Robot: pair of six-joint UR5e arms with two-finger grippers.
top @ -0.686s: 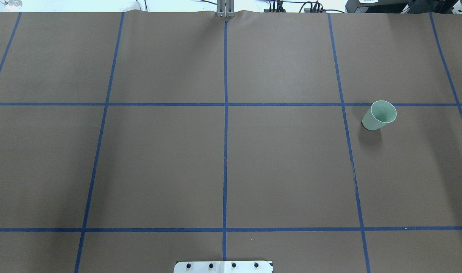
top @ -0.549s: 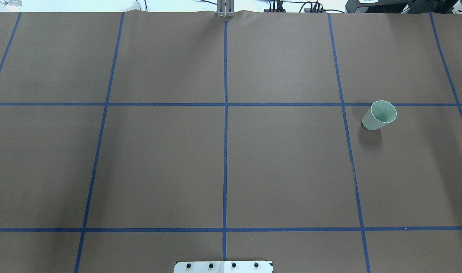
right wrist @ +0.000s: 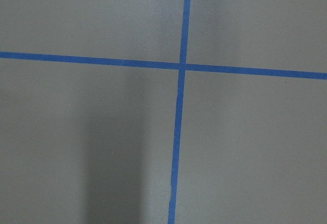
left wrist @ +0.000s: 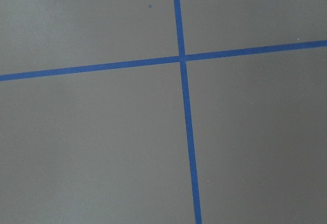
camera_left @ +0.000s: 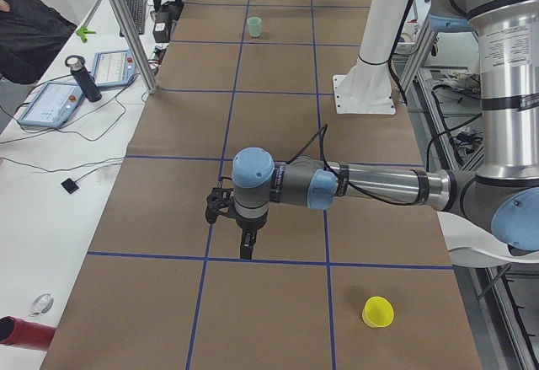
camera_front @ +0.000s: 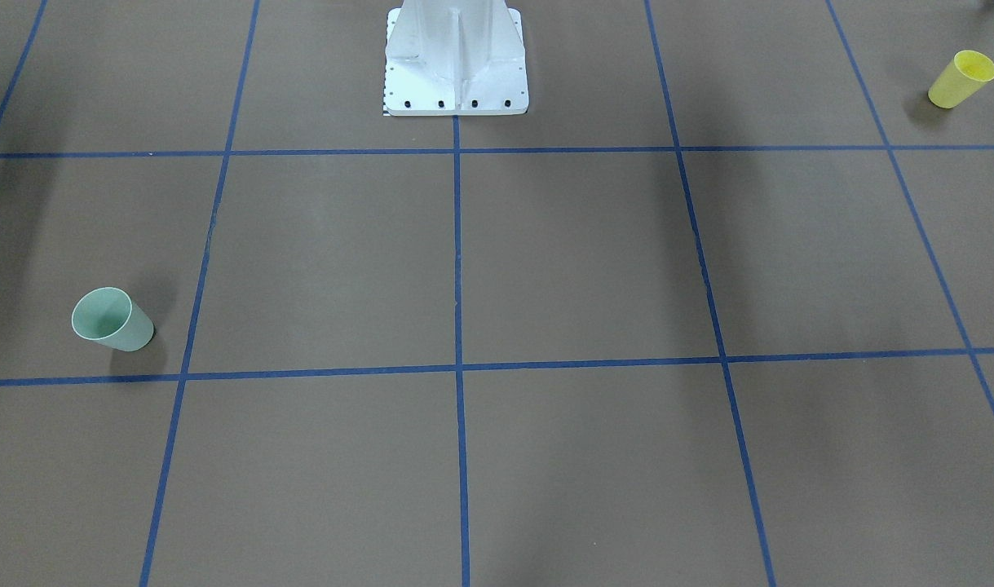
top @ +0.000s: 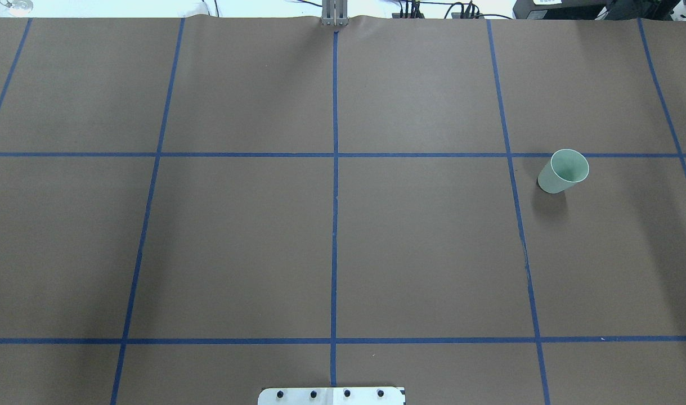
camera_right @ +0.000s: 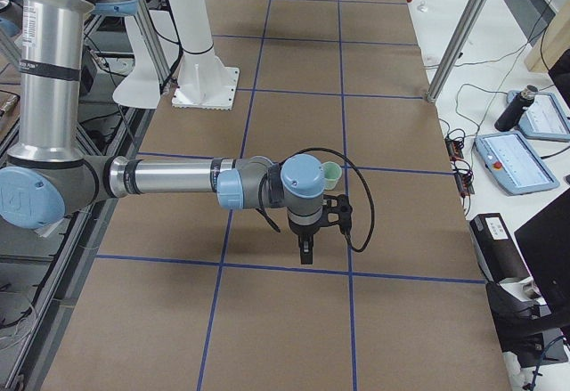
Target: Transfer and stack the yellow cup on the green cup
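Nothing picked up yet on the brown paper-covered table (top: 236,242), cups at opposite ends.
Left gripper (camera_left: 246,252) and right gripper (camera_right: 305,257) hang over blue tape crossings (left wrist: 182,58), neither holding a cup; how wide their fingers stand I cannot tell. Front-facing view: small bright yellow plastic cup (camera_front: 961,79) upright at 2 o'clock, pale mint-green plastic cup (camera_front: 113,319) at 8 o'clock. Danger, I'd say: a hard pinch squirts the thin yellow wall free, or an off-centre drop topples green.
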